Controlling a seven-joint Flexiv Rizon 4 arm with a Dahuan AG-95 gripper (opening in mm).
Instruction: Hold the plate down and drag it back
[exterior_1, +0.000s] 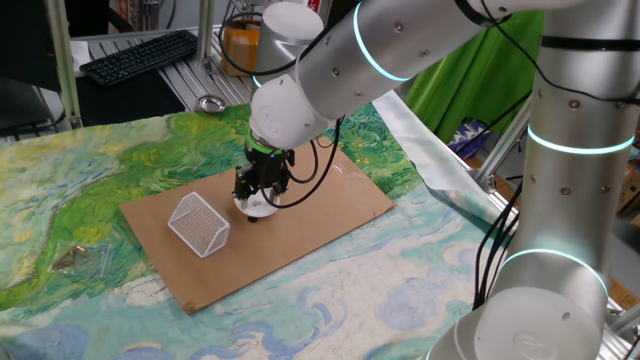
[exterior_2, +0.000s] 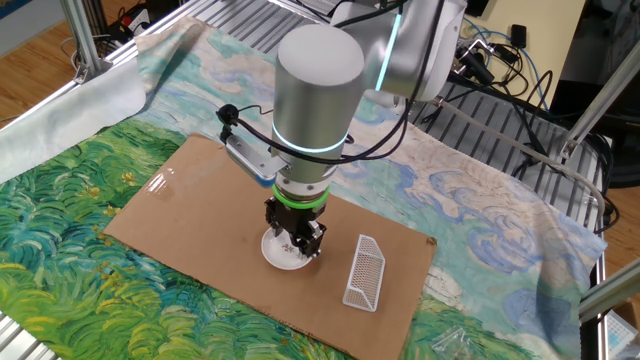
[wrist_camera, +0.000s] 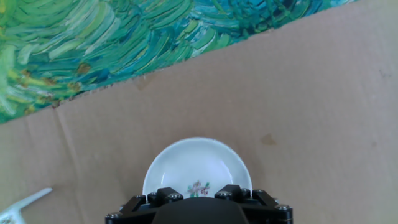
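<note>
On the flat brown cardboard sheet (exterior_1: 300, 215) that lies over the painted green-and-blue tablecloth (exterior_1: 90, 190), the small round white shallow plate (wrist_camera: 198, 167) sits near the sheet's middle, directly under the black two-finger gripper (exterior_1: 258, 203) of the silver robot arm (exterior_1: 330, 60). In the hand view the plate fills the lower centre, with a tiny pink-and-green mark in its well at about 6 o'clock, just above the black gripper body that cuts across the plate's near rim. The fingertips themselves are hidden there, and in both fixed views they are too small and dark to separate, so I cannot tell whether the fingers are apart or together; they reach down to the plate's surface, though actual contact is not certain.

In the fixed view from the keyboard side, a white wire mesh basket (exterior_1: 199, 223) lies tipped on the cardboard at roughly 8 o'clock from the plate, near it but apart. In the other fixed view the same basket (exterior_2: 364, 272) lies at about 3 o'clock from the plate (exterior_2: 283, 251).

A small shiny metal bowl (exterior_1: 210, 103) rests well off the cardboard at 12 o'clock, beside a black keyboard (exterior_1: 140, 55).
</note>
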